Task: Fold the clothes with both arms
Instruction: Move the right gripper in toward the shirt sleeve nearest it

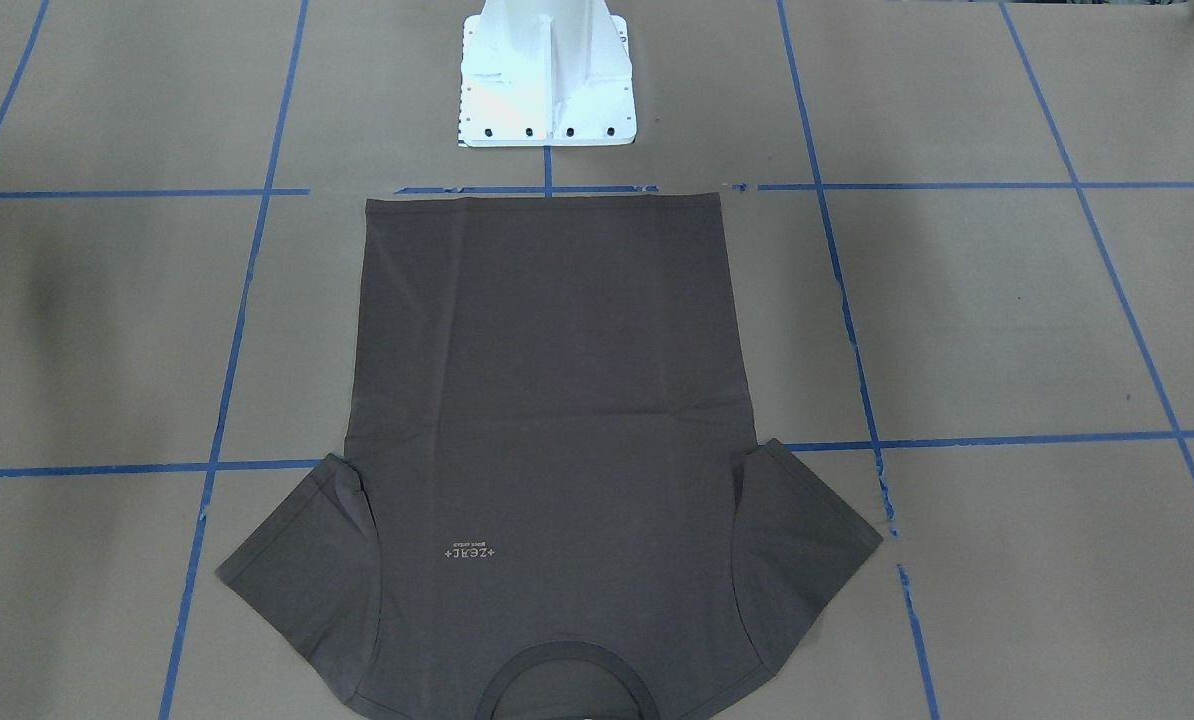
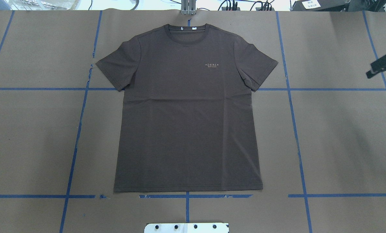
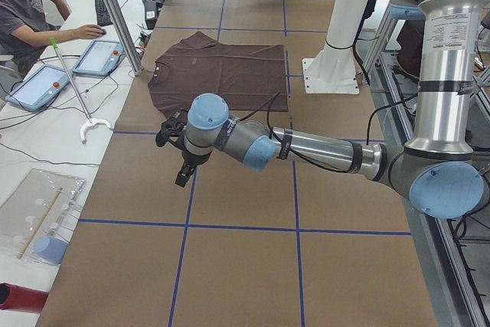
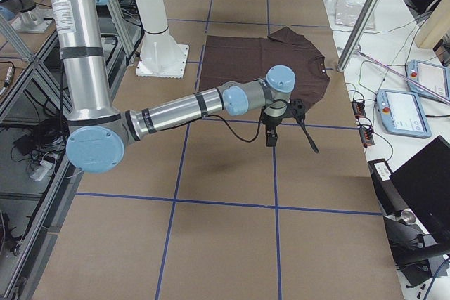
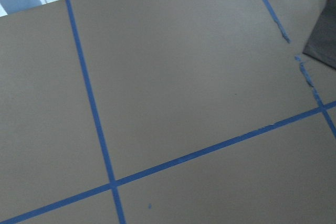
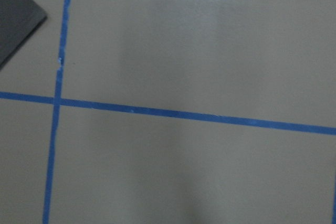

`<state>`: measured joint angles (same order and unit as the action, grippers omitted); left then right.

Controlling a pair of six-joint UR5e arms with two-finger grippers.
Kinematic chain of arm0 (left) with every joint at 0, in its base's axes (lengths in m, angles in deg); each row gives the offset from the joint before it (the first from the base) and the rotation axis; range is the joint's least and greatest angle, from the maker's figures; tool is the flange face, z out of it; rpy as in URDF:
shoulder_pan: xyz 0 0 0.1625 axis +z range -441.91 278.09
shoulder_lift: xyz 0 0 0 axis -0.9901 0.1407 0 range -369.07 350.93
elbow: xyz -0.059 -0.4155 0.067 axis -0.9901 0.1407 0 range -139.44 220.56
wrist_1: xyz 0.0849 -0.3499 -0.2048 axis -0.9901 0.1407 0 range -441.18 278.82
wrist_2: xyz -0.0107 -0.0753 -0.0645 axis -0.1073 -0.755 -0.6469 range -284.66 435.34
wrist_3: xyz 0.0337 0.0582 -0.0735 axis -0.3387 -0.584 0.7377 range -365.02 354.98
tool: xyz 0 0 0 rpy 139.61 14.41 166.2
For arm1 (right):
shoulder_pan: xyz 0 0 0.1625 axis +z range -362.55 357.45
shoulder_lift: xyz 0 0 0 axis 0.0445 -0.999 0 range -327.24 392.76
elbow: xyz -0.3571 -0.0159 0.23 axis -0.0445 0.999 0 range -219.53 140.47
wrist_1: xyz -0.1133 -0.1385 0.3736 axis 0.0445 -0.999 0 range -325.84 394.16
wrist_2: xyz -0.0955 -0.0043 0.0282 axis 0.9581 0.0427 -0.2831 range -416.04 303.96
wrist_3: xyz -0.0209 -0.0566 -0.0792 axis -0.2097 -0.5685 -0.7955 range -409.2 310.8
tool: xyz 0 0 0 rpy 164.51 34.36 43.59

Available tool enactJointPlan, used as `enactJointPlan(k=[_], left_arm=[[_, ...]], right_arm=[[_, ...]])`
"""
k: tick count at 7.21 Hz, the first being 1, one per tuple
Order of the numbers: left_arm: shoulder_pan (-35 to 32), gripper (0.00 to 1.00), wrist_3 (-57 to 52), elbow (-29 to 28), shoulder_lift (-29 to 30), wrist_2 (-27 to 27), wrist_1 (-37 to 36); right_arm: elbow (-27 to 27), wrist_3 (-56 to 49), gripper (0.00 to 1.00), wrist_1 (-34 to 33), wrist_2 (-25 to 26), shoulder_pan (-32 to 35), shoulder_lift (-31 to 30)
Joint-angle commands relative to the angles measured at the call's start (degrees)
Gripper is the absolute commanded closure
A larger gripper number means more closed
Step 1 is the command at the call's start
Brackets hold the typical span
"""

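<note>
The dark grey-brown T-shirt [image 2: 186, 123] lies flat and spread out, front up, on the brown table. Its collar [image 2: 188, 32] and white neck tag [image 2: 194, 28] are at the far edge, and the pale logo [image 2: 212, 65] is on the chest. The hem lies towards the robot base [image 1: 557, 400]. My right gripper [image 2: 372, 69] hovers far to the right of the shirt, its jaws apart and empty. My left gripper [image 3: 174, 155] hovers over bare table left of the shirt; its jaws are open. A sleeve corner shows in each wrist view [image 5: 323, 40] [image 6: 16, 14].
The white pedestal base [image 1: 547, 80] stands just behind the hem. Blue tape lines [image 2: 80, 129] grid the table. An operator [image 3: 23, 5] sits at a side desk with tablets [image 3: 96, 57] beyond the table's far edge. Cables and gear [image 2: 244, 5] line the far side.
</note>
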<state>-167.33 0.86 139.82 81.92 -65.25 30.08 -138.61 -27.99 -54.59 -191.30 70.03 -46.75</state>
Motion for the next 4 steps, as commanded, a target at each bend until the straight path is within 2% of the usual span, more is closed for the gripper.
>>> enactJointPlan(k=[1,2,3,4], left_arm=[[4.19,0.00,0.63,-2.31,4.10,0.30,0.01],[5.08,0.00,0.80,-2.23,5.68,5.44,0.01],[5.18,0.00,0.71,-2.32,5.87,6.19,0.36],[5.18,0.00,0.80,-2.50,5.78,6.20,1.84]], right_arm=[[14.89,12.49,0.00,10.30,1.99,-7.42,15.36],[21.15,16.11,0.00,16.19,5.40,-9.72,19.69],[27.83,16.41,0.00,23.30,8.05,-10.70,22.61],[36.85,16.50,0.00,30.15,10.60,-11.75,26.90]])
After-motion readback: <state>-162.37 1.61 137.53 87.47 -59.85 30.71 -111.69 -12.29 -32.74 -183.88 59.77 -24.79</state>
